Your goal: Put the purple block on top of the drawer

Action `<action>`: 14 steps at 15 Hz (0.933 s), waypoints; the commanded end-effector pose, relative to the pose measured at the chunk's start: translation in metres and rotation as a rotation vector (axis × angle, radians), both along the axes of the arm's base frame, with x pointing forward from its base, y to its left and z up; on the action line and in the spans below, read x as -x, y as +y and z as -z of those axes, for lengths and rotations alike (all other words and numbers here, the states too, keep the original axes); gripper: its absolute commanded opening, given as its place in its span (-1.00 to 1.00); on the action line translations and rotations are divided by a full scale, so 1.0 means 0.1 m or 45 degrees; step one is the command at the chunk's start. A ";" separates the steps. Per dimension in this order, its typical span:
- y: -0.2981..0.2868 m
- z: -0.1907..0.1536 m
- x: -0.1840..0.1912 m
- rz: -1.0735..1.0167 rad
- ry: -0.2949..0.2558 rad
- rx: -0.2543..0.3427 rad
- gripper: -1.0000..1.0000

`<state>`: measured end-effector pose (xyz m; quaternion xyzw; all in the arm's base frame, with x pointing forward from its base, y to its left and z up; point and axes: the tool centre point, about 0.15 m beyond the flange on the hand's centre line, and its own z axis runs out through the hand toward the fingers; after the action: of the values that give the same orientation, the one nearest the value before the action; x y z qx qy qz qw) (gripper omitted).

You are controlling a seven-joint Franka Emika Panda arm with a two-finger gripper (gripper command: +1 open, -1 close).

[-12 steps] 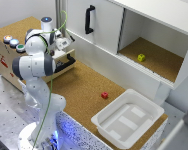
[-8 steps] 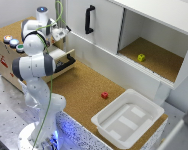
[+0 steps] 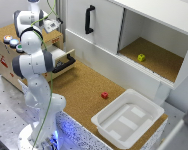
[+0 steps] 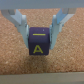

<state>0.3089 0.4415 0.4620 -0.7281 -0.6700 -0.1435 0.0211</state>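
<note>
In the wrist view a purple block (image 4: pixel 40 42) with a yellow letter A sits between my gripper's (image 4: pixel 40 36) two light-blue fingers (image 4: pixel 22 27), which press against both of its sides. Cork fills the view beneath it; I cannot tell whether the block touches it. In the exterior view my gripper (image 3: pixel 51 24) hangs over the cork top of the drawer (image 3: pixel 31 42), a small light-wood unit with coloured buttons (image 3: pixel 12 41) and its drawer pulled out by the black bar handle (image 3: pixel 64 64). There the arm hides the block.
A large white cabinet (image 3: pixel 101 35) with a black vertical handle (image 3: pixel 89 19) stands behind; its open compartment holds a yellow block (image 3: pixel 141 57). A red block (image 3: pixel 104 95) lies on the cork table. A white tray (image 3: pixel 116 132) sits at the front right.
My gripper has risen and shifted toward the exterior view's left, from beside the open drawer to over the unit's cork top, still carrying the purple block.
</note>
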 end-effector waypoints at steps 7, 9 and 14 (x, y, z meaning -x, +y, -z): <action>0.31 -0.12 -0.09 0.017 0.110 0.081 1.00; 0.31 -0.12 -0.09 0.017 0.110 0.081 1.00; 0.31 -0.12 -0.09 0.017 0.110 0.081 1.00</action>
<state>0.3075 0.4589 0.4659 -0.7310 -0.6674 -0.1395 0.0296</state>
